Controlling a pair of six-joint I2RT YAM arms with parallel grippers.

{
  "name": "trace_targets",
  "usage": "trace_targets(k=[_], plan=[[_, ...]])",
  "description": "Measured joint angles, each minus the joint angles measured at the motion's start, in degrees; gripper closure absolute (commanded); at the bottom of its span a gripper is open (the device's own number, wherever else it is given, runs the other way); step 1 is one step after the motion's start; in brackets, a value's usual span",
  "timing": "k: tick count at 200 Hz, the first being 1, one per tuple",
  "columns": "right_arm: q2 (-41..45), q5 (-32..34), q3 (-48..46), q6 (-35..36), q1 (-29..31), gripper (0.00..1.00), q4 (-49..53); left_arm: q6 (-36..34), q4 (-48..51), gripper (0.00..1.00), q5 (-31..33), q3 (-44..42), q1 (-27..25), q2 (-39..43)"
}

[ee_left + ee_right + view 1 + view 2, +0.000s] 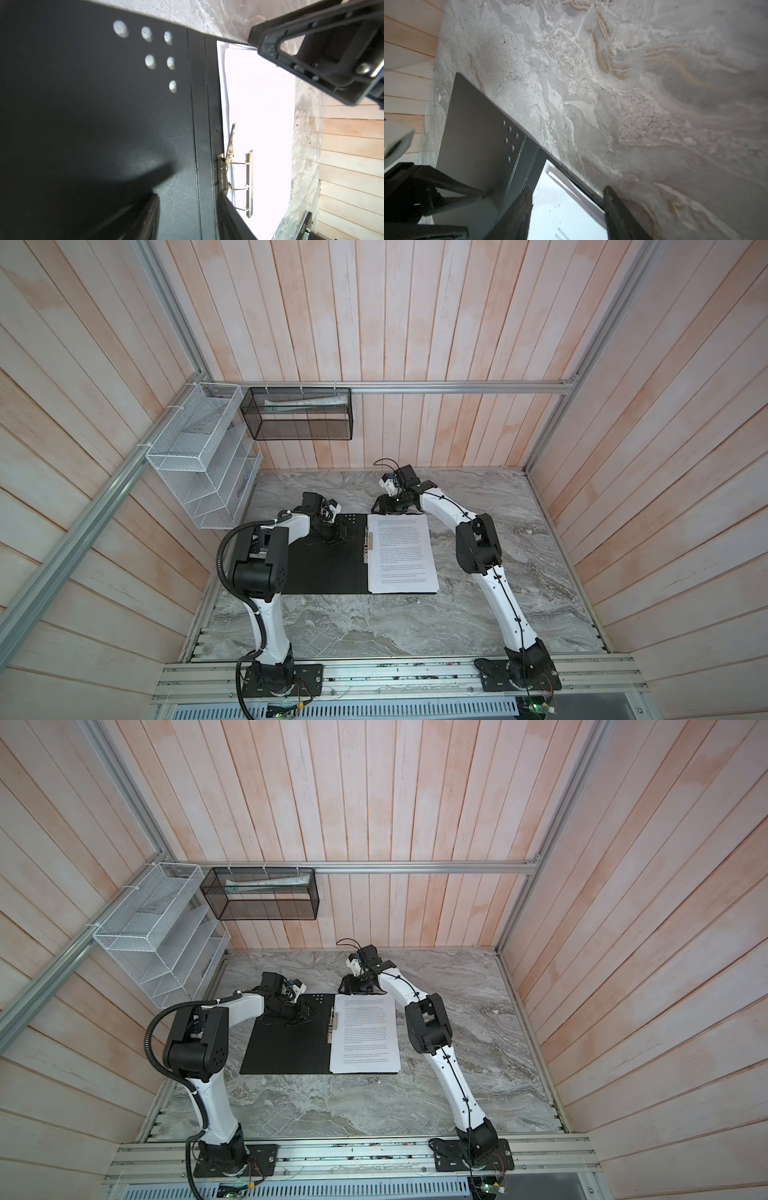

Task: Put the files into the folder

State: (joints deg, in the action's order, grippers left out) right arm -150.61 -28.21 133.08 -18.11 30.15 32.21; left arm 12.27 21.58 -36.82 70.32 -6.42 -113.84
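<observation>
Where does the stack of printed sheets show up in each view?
In a top view: sheets at centre, on the black folder, right half.
In a top view: sheets, same central spot.
Left wrist: sheets, glaring white, beside the metal clip.
Right wrist: sheets within the open right gripper.
Landmark: six round holes in the folder.

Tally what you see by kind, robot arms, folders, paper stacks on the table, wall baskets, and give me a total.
Robot arms: 2
Open folder: 1
Paper stack in it: 1
Wall baskets: 2, white wire rack and black mesh basket
Total: 6
</observation>
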Motion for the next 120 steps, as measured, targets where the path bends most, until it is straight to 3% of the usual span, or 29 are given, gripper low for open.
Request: trace_targets(k=[35,59,100,120], plan=[[1.73,5.27,-0.2,-1.92,-0.52,0.42,-0.07,-0.2,-0.02,0.52,0.22,-0.07,0.0,0.11],[10.14,10.6,-6.91,-3.5,-1.03,0.42,0.15,-0.48,0.02,0.51,0.46,-0.42,0.0,0.9],[35.3,14.34,-31.17,-7.96,-1.46,0.42,-3.41,-1.09,0.07,0.51,0.61,-0.42,0.0,3.54],[43.69,14.38,-42.58,-10.14,-1.46,0.41,-5.25,-1.29,0.13,0.51,0.57,-0.39,0.0,3.74]])
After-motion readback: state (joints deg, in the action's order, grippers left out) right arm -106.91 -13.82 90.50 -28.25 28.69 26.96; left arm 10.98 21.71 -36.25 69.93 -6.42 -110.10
